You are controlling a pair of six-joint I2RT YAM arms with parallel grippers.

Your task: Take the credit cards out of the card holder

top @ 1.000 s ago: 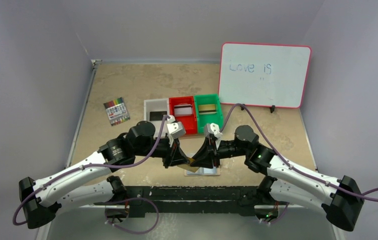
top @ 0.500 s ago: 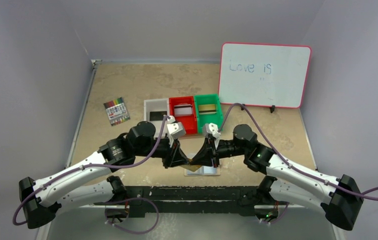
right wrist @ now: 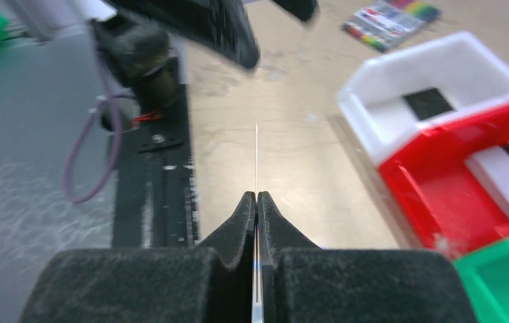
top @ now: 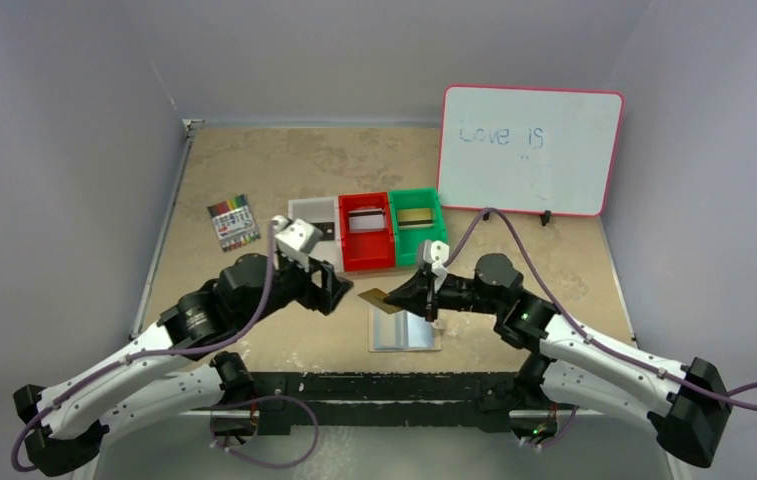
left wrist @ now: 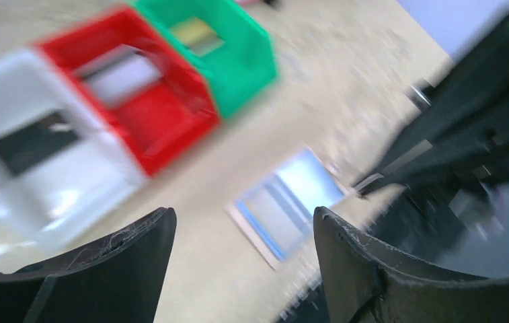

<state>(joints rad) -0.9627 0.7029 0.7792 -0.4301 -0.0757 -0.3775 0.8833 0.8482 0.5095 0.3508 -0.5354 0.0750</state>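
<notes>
The card holder [top: 404,329] lies open on the table near the front edge, pale blue inside; it also shows in the left wrist view [left wrist: 290,200]. My right gripper [top: 395,297] is shut on a gold-tan credit card [top: 374,297], held high above the holder's far left corner. That card shows edge-on in the right wrist view [right wrist: 256,158], clamped between the fingertips of the gripper [right wrist: 257,196]. My left gripper [top: 338,297] hangs open and empty to the left of the card, apart from it [left wrist: 241,219]. Other credit cards lie in the bins: black [top: 317,230], silver-grey [top: 364,221], gold [top: 414,216].
White bin [top: 298,210], red bin [top: 366,255] and green bin [top: 432,240] stand in a row behind the holder. A pack of coloured markers [top: 233,222] lies at the left. A whiteboard [top: 529,150] leans at the back right.
My left gripper opened, let go of the card and drew back to the left. My right gripper shut on the card and now holds it alone, slightly farther back.
</notes>
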